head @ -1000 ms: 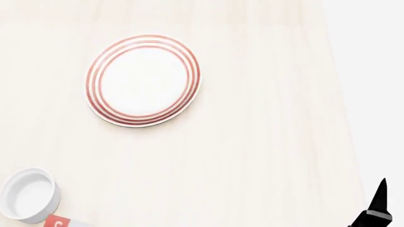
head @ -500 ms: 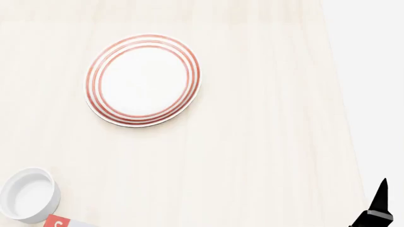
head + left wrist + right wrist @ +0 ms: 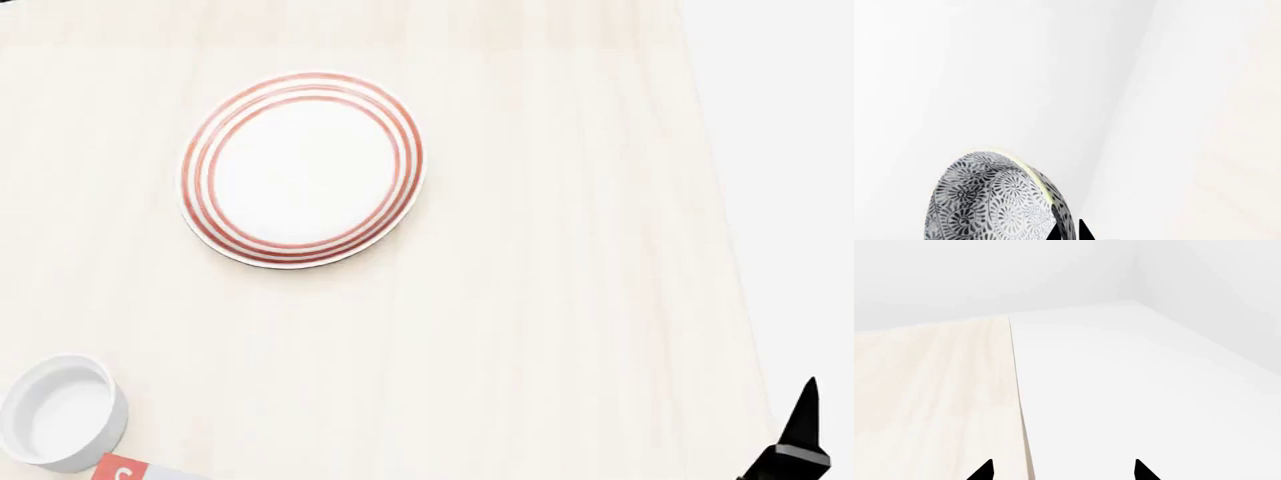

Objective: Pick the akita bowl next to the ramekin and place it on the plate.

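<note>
Carrying the akita bowl [image 3: 997, 200] across to the plate [image 3: 303, 168] is the step in hand, by my reading. In the left wrist view the left gripper [image 3: 1069, 231] shows two dark fingertips close together at the bowl's rim, one on each side of the wall, so it appears to be pinching the bowl by its edge; the bowl hangs tilted, its patterned inside facing the camera, with nothing visibly beneath it. The head view shows only a dark sliver of the bowl or left arm at its top left corner, so I cannot place the bowl relative to the plate.

The plate lies bare on the pale wooden surface [image 3: 561, 250], well apart from the ramekin [image 3: 62, 410], which sits at the near left corner with a red-and-white object [image 3: 131, 470] just beside it. The right gripper [image 3: 1063, 471] rests beyond the surface's right edge, fingertips spread wide, holding nothing.

To do this well, the left arm should bring the bowl over the plate's white centre, level it so the base faces down, and lower gently before letting go. A rim pinch is a weak hold, so slow, smooth travel matters; a tilted release could make the bowl roll off.
</note>
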Robot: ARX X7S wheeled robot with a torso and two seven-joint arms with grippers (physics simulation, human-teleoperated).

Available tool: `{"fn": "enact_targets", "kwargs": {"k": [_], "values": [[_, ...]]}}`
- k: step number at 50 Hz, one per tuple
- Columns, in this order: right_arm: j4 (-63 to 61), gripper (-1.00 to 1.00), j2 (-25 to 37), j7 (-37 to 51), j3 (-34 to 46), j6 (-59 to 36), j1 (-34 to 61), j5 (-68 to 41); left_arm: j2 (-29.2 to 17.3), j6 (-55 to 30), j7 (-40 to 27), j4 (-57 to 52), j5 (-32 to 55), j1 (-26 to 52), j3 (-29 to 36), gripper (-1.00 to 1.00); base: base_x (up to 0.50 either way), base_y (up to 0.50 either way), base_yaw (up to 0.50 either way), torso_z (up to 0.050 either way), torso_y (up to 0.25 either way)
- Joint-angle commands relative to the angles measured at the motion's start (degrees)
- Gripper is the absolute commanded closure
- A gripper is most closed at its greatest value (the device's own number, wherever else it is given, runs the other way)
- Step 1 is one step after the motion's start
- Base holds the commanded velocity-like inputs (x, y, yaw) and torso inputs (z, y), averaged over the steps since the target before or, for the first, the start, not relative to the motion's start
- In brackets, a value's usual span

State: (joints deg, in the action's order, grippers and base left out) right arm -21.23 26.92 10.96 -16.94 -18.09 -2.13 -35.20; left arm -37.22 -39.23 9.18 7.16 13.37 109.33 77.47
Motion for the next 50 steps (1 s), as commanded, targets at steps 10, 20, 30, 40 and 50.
{"fn": "enact_targets", "kwargs": {"k": [10, 20, 30, 40, 50], "values": [[1.9, -1.00, -1.3, -1.6, -0.9, 1.4, 0.7, 1.1, 5.1, 12.3, 13.6, 9.1, -7.0, 0.7, 9.5, 1.00, 0.00, 0.00, 0.00, 0.000, 0.000], [1.2, -1.00, -1.1, -1.5, -1.1, 1.0, 0.5, 0.5, 10.3, 20.8, 18.2, 19.5, -8.8, 1.9, 11.9, 1.00, 0.00, 0.00, 0.00, 0.000, 0.000], [1.6, -1.00, -1.0, -1.8, -0.5, 1.5, 0.7, 1.2, 16.1, 26.9, 20.1, 29.7, -9.2, 1.4, 12.7, 1.00, 0.00, 0.00, 0.00, 0.000, 0.001], [1.3, -1.00, -0.9, -1.5, -0.4, 1.2, 0.7, 0.9, 21.4, 33.9, 21.8, 40.3, -9.2, 1.1, 12.8, 1.00, 0.00, 0.00, 0.00, 0.000, 0.001], [1.7, -1.00, -0.9, -1.8, -0.4, 1.7, 0.6, 0.9, 23.0, 35.2, 22.5, 41.9, -9.0, -1.5, 13.3, 1.00, 0.00, 0.00, 0.00, 0.000, 0.000]]}}
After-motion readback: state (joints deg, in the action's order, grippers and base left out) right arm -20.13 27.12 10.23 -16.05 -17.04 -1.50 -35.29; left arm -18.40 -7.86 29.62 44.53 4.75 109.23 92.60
